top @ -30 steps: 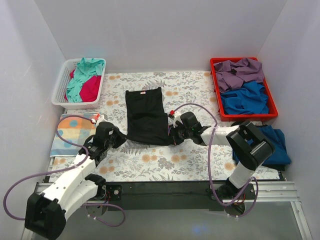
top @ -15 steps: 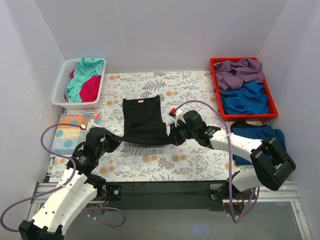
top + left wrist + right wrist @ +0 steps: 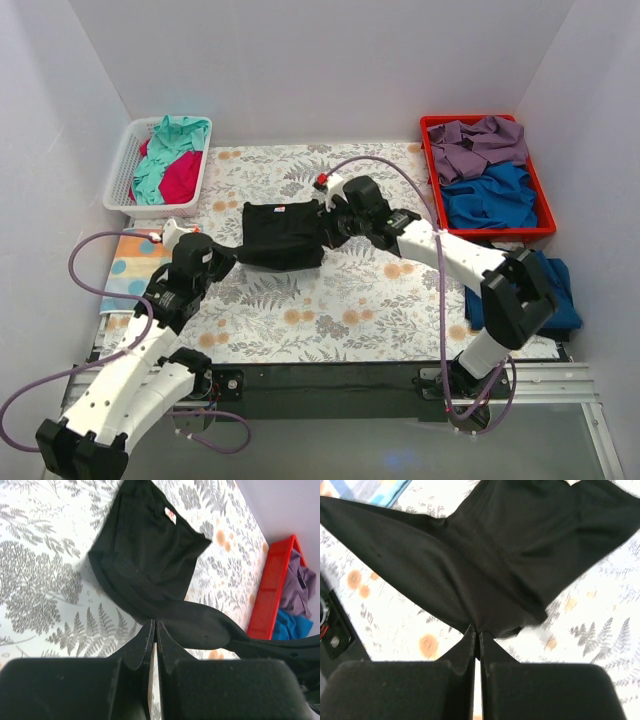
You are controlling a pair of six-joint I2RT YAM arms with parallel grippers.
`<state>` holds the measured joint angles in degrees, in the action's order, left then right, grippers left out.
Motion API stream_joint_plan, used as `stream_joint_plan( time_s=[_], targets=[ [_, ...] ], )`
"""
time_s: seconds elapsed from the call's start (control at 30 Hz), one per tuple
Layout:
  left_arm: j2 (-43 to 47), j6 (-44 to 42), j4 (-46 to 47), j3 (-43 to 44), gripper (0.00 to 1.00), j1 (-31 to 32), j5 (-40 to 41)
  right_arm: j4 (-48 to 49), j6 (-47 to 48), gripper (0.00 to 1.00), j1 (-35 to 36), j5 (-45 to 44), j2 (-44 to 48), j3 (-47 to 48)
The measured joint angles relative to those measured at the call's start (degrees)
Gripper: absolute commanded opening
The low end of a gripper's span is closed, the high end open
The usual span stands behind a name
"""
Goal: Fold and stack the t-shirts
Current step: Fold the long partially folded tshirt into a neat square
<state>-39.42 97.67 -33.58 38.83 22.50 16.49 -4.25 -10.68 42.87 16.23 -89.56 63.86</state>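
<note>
A lab test booth: plain white walls (image 3: 300,60) around a robot table (image 3: 380,300).

Black t-shirt (image 3: 283,235) half-folded centre, blue one (image 3: 558,290) crumpled right, teal (image 3: 172,135), magenta (image 3: 181,178) heaped left

Plain white walls (image 3: 320,70) stand on three sides of a grey-and-orange floral table sheet (image 3: 340,310), evenly lit.

Floral sheet (image 3: 330,310) carries black t-shirt (image 3: 280,235), white basket (image 3: 150,210), red bin (image 3: 500,233), dotted cloth (image 3: 130,270).
</note>
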Motion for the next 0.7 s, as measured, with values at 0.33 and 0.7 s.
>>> stream_joint_plan(
  time_s=[0.33,0.7],
  targets=[
    [-20.17,-0.63,10.14,6.21,0.0,-0.07,6.19,-4.28,3.21,0.01,-3.91,-0.09,-18.18,18.53],
    [-46.42,-4.68,19.61,20.83,0.0,-2.34,9.7,-6.38,4.09,0.01,-9.79,1.4,-32.83,33.59]
  ],
)
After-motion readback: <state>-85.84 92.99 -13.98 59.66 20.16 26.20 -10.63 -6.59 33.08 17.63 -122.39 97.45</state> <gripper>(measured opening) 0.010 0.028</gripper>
